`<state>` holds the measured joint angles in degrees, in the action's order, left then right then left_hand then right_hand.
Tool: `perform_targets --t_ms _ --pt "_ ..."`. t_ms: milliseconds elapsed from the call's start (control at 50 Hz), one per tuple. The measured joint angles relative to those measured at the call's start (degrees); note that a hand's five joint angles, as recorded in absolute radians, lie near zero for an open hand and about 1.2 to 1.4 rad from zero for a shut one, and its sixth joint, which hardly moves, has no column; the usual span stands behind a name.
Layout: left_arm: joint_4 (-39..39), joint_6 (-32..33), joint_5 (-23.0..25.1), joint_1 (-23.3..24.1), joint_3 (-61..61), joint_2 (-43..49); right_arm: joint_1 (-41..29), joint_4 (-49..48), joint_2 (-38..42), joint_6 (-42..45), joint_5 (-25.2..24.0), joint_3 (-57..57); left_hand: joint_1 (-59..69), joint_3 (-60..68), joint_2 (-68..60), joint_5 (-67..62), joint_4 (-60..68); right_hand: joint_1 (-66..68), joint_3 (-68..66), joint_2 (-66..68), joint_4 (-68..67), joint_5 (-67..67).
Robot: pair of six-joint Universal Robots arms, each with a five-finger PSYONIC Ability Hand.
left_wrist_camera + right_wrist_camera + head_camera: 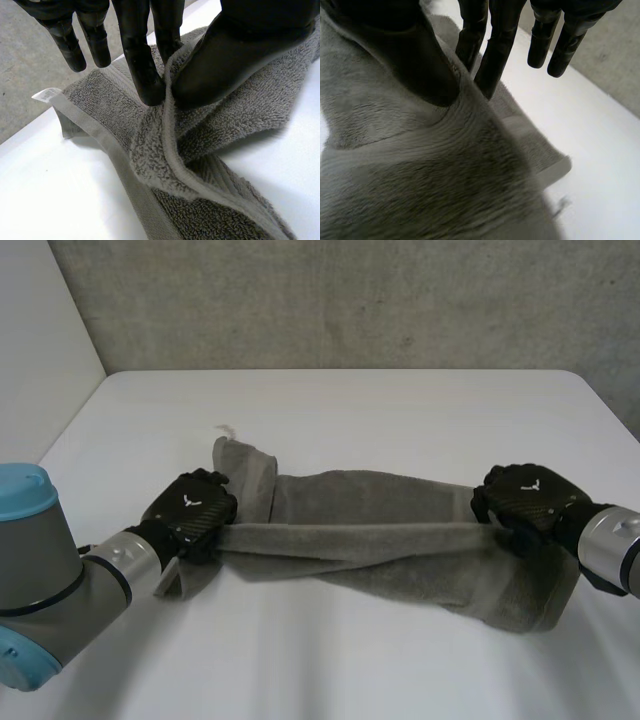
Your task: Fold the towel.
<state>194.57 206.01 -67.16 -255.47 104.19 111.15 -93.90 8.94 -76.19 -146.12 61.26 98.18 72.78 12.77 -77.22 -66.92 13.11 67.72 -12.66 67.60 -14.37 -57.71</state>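
A grey towel (370, 502) lies bunched in a long strip across the middle of the white table (400, 405). My left hand (190, 510) is at its left end, and my right hand (525, 498) is at its right end. A taut hemmed edge runs between the two hands, lifted slightly over the rest of the cloth. In the left wrist view my left hand (240, 55) pinches the towel (225, 125) hem between thumb and fingers (142, 70). My right hand (415, 55) likewise pinches a fold of the towel (445, 175) between thumb and fingers (495, 60).
A small white label (47, 94) sticks out at the towel's corner beyond my left hand's fingertips. A grey concrete wall (350, 300) stands behind the table's far edge. Bare tabletop lies in front of and behind the towel.
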Motion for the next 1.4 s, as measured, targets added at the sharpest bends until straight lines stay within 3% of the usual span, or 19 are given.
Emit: perform_targets --t_ms 200,440,540,660,920,980,1000,1060,1400 --pt "0.0 -0.3 0.0 -0.3 0.7 -0.8 0.7 3.2 2.0 -0.1 0.0 1.5 0.0 0.0 0.0 -0.2 0.0 -17.8 0.0 -16.1 0.0 17.9" --pt "-0.1 -0.4 0.0 -0.4 1.2 -1.8 1.7 2.9 4.1 -2.4 0.9 1.6 0.0 0.0 0.0 -0.2 0.0 -19.1 0.0 -17.6 0.0 19.5" --pt "-0.1 -0.4 0.0 -0.9 1.3 -2.7 2.4 1.5 4.1 -2.3 2.7 1.6 0.0 0.0 0.0 -0.2 0.0 -16.5 0.0 -16.8 0.0 16.6" --pt "-0.2 -0.5 0.0 -1.5 1.6 -3.4 3.6 0.4 3.9 -1.8 4.4 1.6 0.0 0.0 0.0 -0.2 0.0 8.0 0.0 7.3 0.0 -8.0" --pt "0.3 -0.8 -0.1 -1.1 2.1 -3.1 4.2 0.8 -1.6 -2.7 0.9 3.2 0.0 0.0 0.2 0.0 0.0 8.0 0.0 7.4 0.0 -8.5" --pt "0.6 -0.9 -0.1 -0.8 2.2 -2.8 4.5 0.8 -2.6 -2.7 0.1 3.3 -8.4 0.0 12.5 11.2 0.0 8.0 0.0 7.4 0.0 -8.5" --pt "0.7 -1.0 -0.2 -0.7 2.2 -2.7 4.6 0.8 -2.8 -2.7 -0.1 3.3 -17.2 0.0 21.6 20.6 0.0 8.0 0.0 7.4 0.0 -8.5" --pt "1.0 -1.1 -0.3 -0.6 2.2 -2.2 5.3 0.8 -3.0 -2.5 -0.3 3.0 -26.5 0.0 29.9 30.6 0.0 8.0 0.0 7.4 0.0 -8.5" --pt "4.7 -1.5 -6.8 -0.6 1.9 -0.9 9.4 2.7 -3.5 -2.0 -0.6 1.5 -29.8 0.0 33.3 34.7 0.0 8.0 0.0 7.4 0.0 -8.5"
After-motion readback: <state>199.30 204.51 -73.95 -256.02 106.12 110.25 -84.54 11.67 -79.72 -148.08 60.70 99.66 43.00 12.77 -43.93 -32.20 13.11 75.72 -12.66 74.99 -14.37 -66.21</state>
